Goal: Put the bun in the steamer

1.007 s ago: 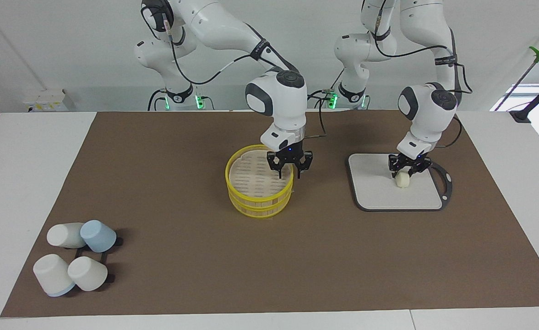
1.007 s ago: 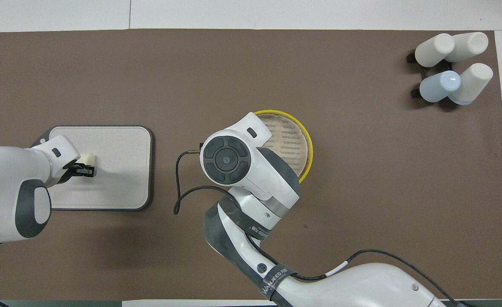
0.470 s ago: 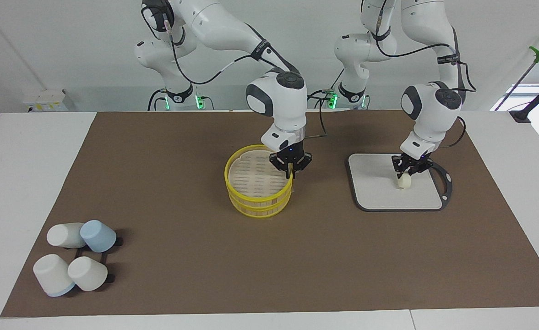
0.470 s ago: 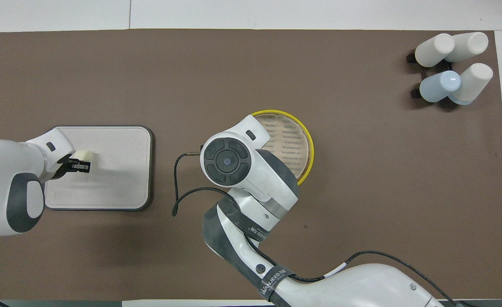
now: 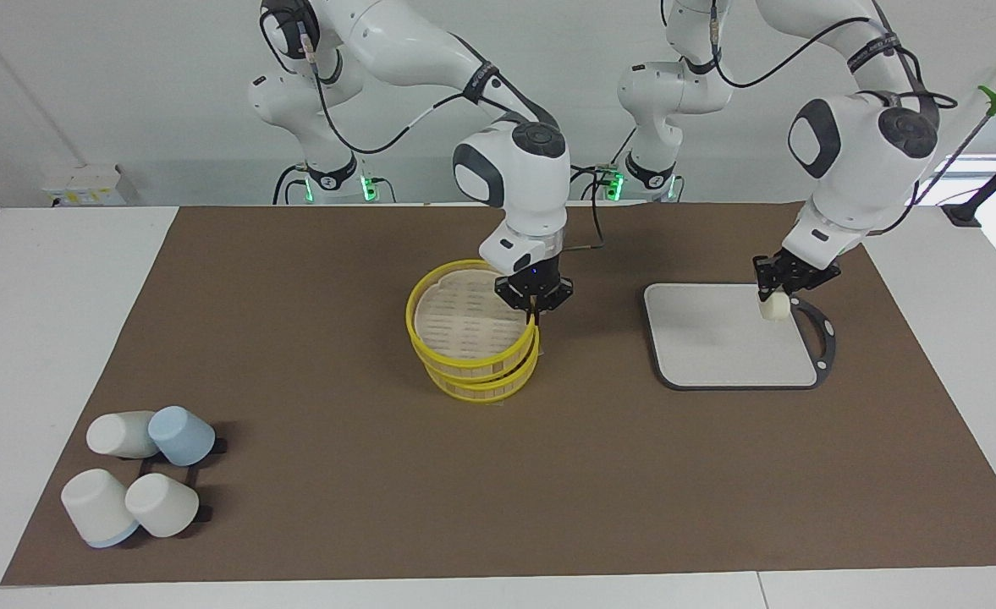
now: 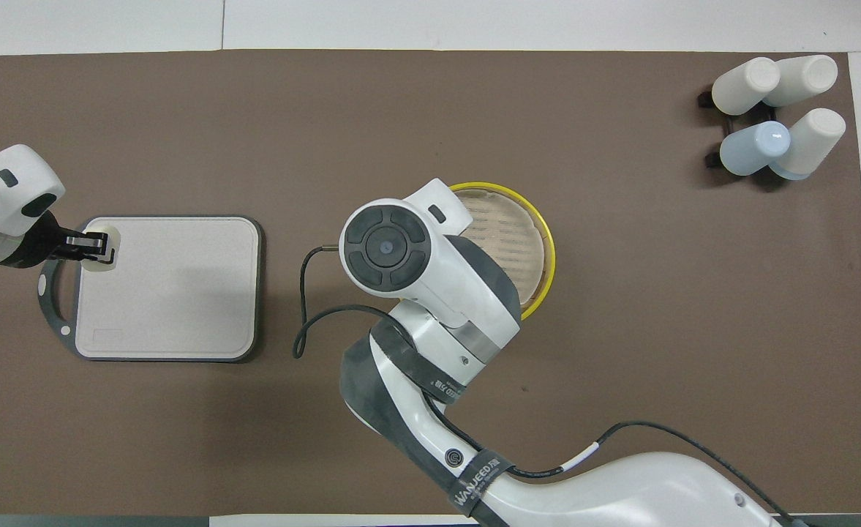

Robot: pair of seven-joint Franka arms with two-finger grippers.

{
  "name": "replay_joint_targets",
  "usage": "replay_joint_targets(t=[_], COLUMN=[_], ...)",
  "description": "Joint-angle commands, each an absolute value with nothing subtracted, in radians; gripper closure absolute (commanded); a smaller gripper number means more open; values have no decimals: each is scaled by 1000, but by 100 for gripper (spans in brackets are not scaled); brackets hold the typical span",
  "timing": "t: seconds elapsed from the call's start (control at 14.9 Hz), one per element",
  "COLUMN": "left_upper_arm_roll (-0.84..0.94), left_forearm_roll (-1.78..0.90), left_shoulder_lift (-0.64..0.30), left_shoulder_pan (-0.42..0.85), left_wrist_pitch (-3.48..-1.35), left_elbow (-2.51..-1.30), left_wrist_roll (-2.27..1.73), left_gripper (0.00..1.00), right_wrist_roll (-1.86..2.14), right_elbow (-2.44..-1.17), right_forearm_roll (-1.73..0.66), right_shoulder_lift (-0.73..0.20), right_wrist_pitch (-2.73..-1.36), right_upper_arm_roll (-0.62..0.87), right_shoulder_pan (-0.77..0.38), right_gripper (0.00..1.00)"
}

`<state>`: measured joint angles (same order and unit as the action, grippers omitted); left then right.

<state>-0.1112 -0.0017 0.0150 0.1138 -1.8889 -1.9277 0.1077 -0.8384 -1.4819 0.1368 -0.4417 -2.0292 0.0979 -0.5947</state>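
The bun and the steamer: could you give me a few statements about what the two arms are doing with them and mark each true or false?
1. The left gripper holds the bun above the grey board. True.
2. The bun lies inside the steamer. False: it is in the left gripper.
3. The right gripper pinches the steamer lid at its rim. True.
4. The cups sit on the board. False: they are at the right arm's end of the table.

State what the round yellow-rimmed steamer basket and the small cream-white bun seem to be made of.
The round yellow-rimmed steamer basket: likely bamboo or a plastic imitation, given its pale slatted panel and glossy yellow hoops. The small cream-white bun: smooth, matte and rounded like dough, though possibly foam or plastic.
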Motion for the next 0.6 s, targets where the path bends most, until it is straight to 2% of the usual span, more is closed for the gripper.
replay_joint_targets(t=[0.0,0.27,0.54], left_upper_arm_roll=[-104,-63,-63], left_forearm_roll=[-12,-23,-18], left_shoulder_lift=[8,-14,-170], left_shoulder_pan=[179,378,619], left_wrist_pitch=[-1799,-1851,-2035], left_elbow=[-1835,-1801,-1775], left_wrist_roll=[-33,-393,-720], left_gripper=[71,71,71], right_wrist_roll=[-689,-425,-195], right_elbow=[-1379,-1400,-1505], right_forearm_roll=[115,112,107], right_shoulder_lift=[-411,-324,-226], right_wrist_pitch=[-1881,-1698,-1683], right_upper_arm_roll=[109,107,109], right_shoulder_pan=[-494,-368,-221], right_gripper=[100,100,100])
